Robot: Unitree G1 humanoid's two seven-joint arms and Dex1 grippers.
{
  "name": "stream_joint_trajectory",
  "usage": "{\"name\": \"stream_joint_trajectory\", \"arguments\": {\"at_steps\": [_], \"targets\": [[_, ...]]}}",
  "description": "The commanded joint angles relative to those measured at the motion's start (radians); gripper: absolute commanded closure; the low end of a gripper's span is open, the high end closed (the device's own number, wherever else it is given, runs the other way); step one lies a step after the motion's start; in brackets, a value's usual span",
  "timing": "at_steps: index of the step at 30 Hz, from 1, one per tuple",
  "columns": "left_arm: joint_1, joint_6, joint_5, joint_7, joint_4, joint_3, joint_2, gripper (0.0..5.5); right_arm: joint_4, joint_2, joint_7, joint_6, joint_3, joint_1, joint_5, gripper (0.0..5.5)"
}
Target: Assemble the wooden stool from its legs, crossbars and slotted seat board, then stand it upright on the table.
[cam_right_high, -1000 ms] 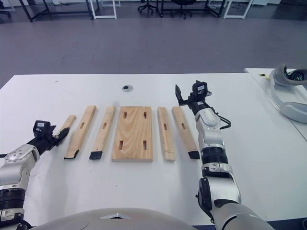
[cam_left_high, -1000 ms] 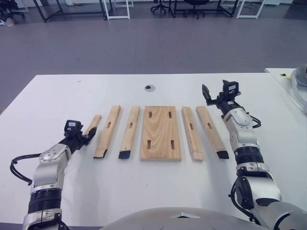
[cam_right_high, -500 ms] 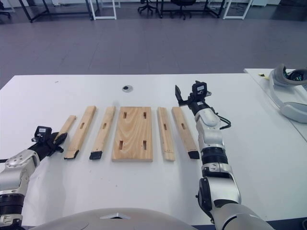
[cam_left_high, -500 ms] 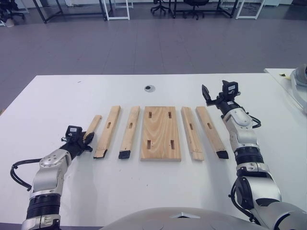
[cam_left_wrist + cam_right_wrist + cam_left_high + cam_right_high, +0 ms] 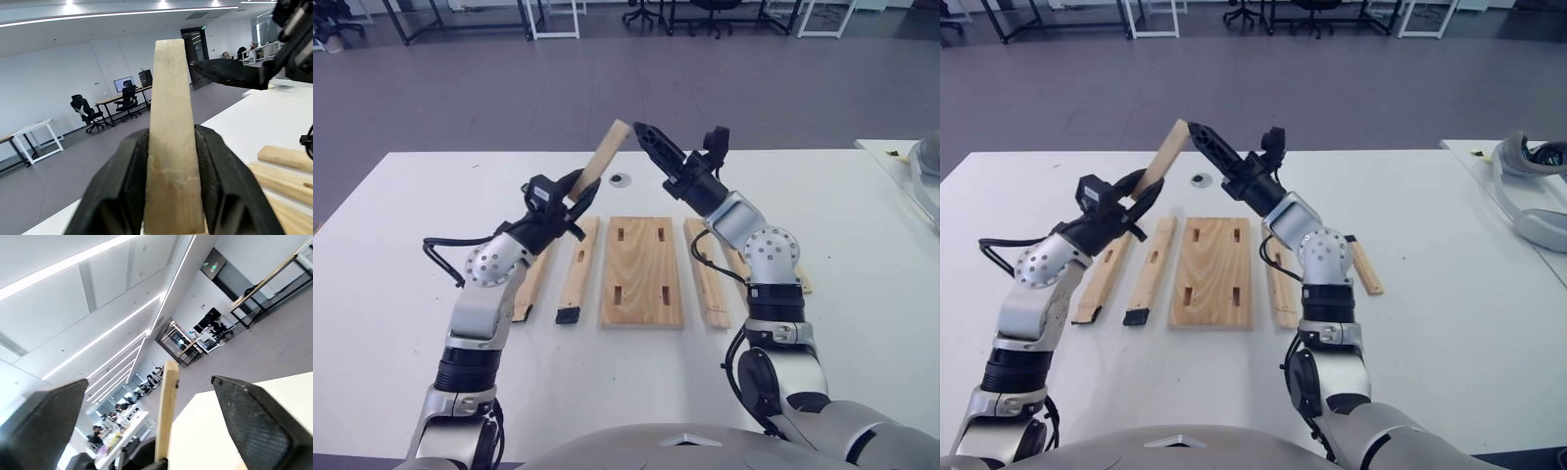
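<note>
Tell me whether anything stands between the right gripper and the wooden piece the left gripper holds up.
Nothing visible does. The left gripper holds the crossbar tilted above the table; the open right gripper is beside its upper end, with only air between them.

No legible text. A green sign (image 5: 202,27) sits above the far doorway (image 5: 191,51), characters too small to read. A white sticker (image 5: 1090,193) on the left wrist module, print unresolved.
</note>
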Motion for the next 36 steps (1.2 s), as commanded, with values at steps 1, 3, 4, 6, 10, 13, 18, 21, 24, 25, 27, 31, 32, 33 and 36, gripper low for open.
{"name": "stream_joint_trajectory", "arguments": {"at_steps": [1,3,4,6,10,13,18,21,24,25,27,31,32,33,36], "targets": [[-0.019,-0.014,-0.011,-0.010,-0.030,-0.012,-0.019,4.21,-0.035,0.008,-0.075,0.041,0.009,-0.021,0.013,0.80],[-0.014,-0.017,-0.003,-0.015,-0.037,-0.015,-0.016,4.21,-0.043,0.015,-0.103,0.048,-0.003,-0.016,0.034,1.05],[-0.012,-0.017,0.000,-0.017,-0.040,-0.016,-0.015,4.21,-0.046,0.020,-0.116,0.048,-0.011,-0.016,0.047,1.26],[-0.003,-0.024,0.003,-0.019,-0.037,-0.017,-0.013,4.21,-0.040,0.030,-0.144,0.033,-0.037,-0.025,0.071,1.62],[0.006,-0.037,0.014,-0.024,-0.026,-0.021,-0.014,4.21,-0.037,0.037,-0.170,0.025,-0.050,-0.036,0.086,2.32],[0.008,-0.047,0.023,-0.028,-0.026,-0.028,-0.013,4.21,-0.046,0.029,-0.160,0.033,-0.021,-0.022,0.058,2.95],[0.000,-0.054,0.033,-0.030,-0.025,-0.030,-0.005,4.21,-0.046,0.024,-0.167,0.027,-0.015,-0.023,0.059,4.19],[-0.003,-0.064,0.044,-0.026,-0.017,-0.024,0.002,4.21,-0.039,0.024,-0.175,0.020,-0.021,-0.028,0.058,4.78],[-0.005,-0.074,0.068,-0.020,0.001,-0.027,0.008,4.21,-0.047,0.023,-0.181,0.020,-0.013,-0.026,0.047,5.07],[-0.005,-0.072,0.081,-0.013,0.007,-0.028,0.009,4.21,-0.049,0.025,-0.190,0.010,-0.013,-0.025,0.034,5.07],[-0.003,-0.055,0.104,-0.017,0.022,-0.045,0.021,4.21,-0.030,0.031,-0.260,-0.052,-0.027,-0.032,-0.035,5.08],[0.026,-0.042,0.117,-0.008,0.041,-0.030,0.032,3.47,-0.058,-0.023,-0.348,-0.223,0.007,0.064,-0.307,5.08],[0.035,-0.033,0.104,-0.014,0.041,-0.013,0.042,3.38,-0.099,-0.047,-0.350,-0.241,0.026,0.121,-0.362,5.08],[0.038,-0.024,0.089,-0.015,0.038,0.007,0.049,3.26,-0.145,-0.064,-0.354,-0.247,0.034,0.172,-0.394,5.08],[0.006,0.023,-0.025,0.007,0.016,0.124,0.040,2.76,-0.316,-0.084,-0.370,-0.235,0.020,0.331,-0.408,5.08]]}}
